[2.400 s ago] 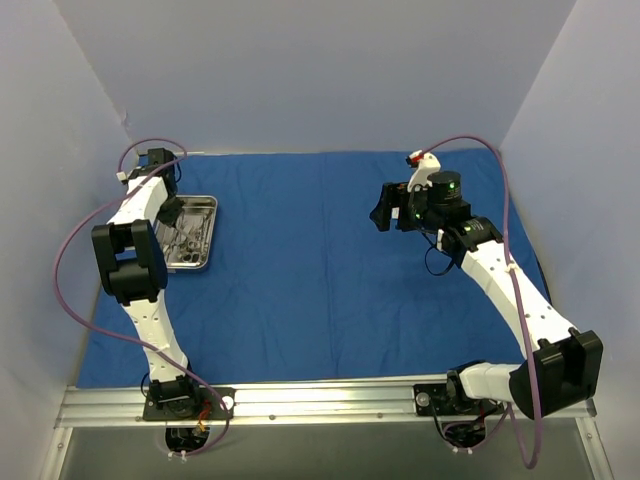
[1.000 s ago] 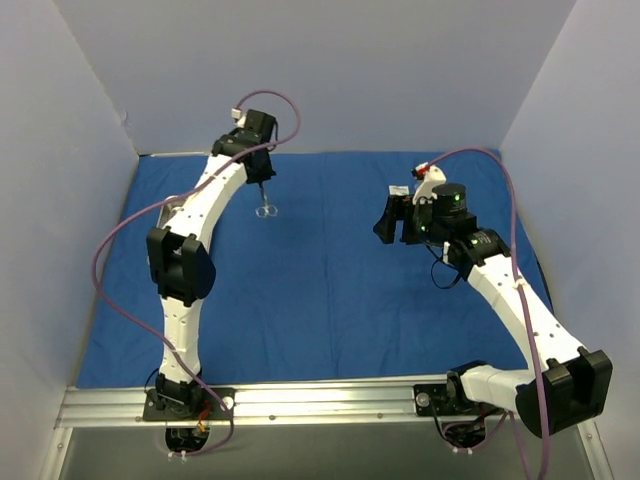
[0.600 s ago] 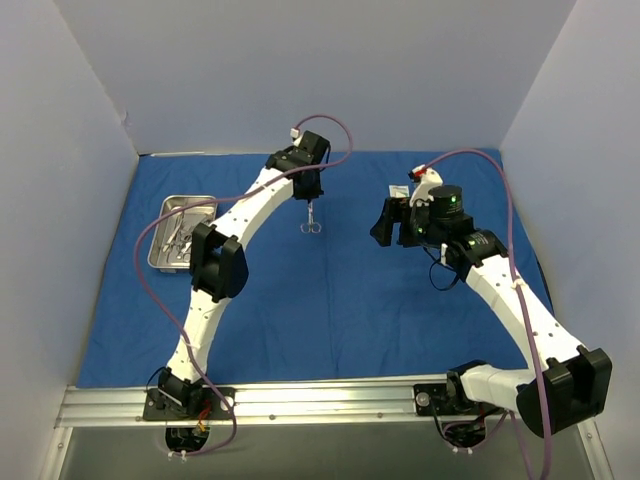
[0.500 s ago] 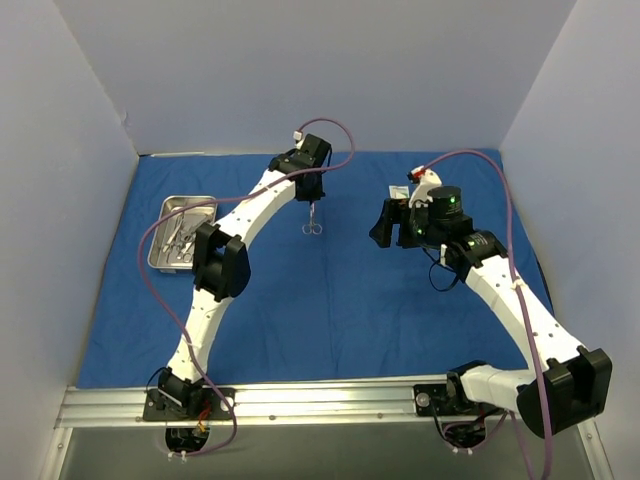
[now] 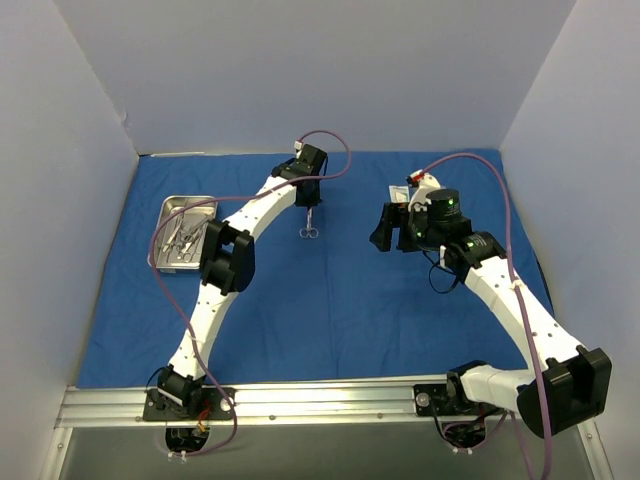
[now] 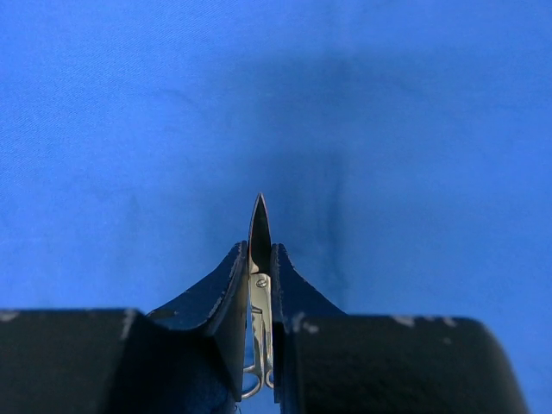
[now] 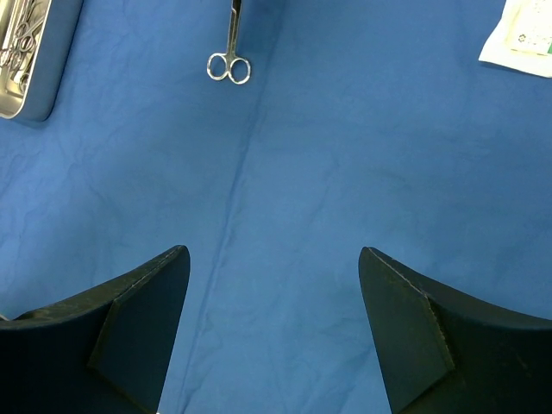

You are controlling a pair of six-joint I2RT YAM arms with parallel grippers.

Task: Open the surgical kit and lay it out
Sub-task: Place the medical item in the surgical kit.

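The royal-blue cloth (image 5: 330, 290) of the surgical kit lies spread flat over the table. My left gripper (image 5: 310, 208) hangs over its back middle, shut on a silver scissor-handled tool (image 5: 309, 231) whose finger rings dangle below. In the left wrist view the gripper (image 6: 259, 252) pinches this tool (image 6: 261, 289) near the pivot, and its pointed tip sticks out past the fingers. The small steel tray (image 5: 182, 234) at the left holds more silver instruments. My right gripper (image 5: 384, 226) hovers open and empty right of the tool (image 7: 228, 65), its fingers (image 7: 147, 310) wide apart.
A white packet (image 7: 522, 34) lies on the cloth at the back right, partly hidden by the right arm in the top view. The tray (image 7: 30, 82) shows at the upper left of the right wrist view. Walls close in the table on three sides.
My left arm swung from the tray at the left across to the back middle, carrying the scissor-handled tool. Over the last half second it only shifted slightly. The right arm has barely moved.
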